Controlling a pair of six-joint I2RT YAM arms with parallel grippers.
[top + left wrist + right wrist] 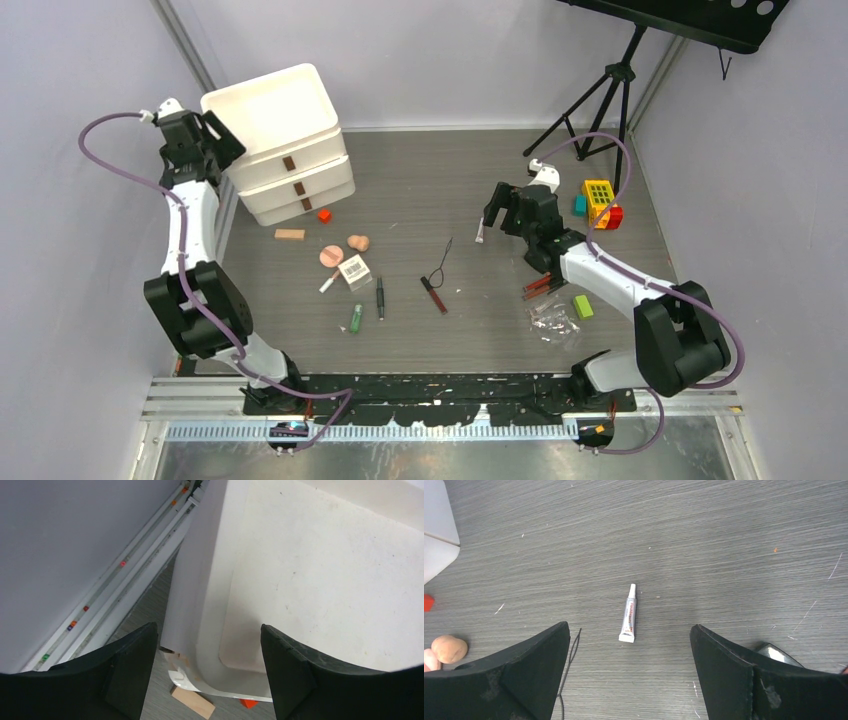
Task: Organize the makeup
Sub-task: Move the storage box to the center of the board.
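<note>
The makeup lies loose on the grey table: peach sponges (pixel 358 242), a pink puff (pixel 331 256), a clear barcoded box (pixel 354 270), a black pencil (pixel 380 297), a green tube (pixel 356 318), a red pencil (pixel 433 295) and a small white tube (pixel 481 232) (pixel 628 614). My right gripper (pixel 497 215) (pixel 629 626) hangs open just above the white tube, holding nothing. My left gripper (pixel 222 135) (pixel 210 645) is open at the corner of the white top tray (pixel 325 580). The tray's corner wall stands between its jaws, apart from both fingers.
The white drawer unit (pixel 290 165) stands at the back left, with a wooden block (pixel 290 234) and a red cube (pixel 324 214) in front of it. Toy blocks (pixel 600 203), a green block (pixel 583 306), red pencils (pixel 538 288) and a plastic bag (pixel 553 318) lie beside the right arm. A thin black wire loop (pixel 440 265) is mid-table.
</note>
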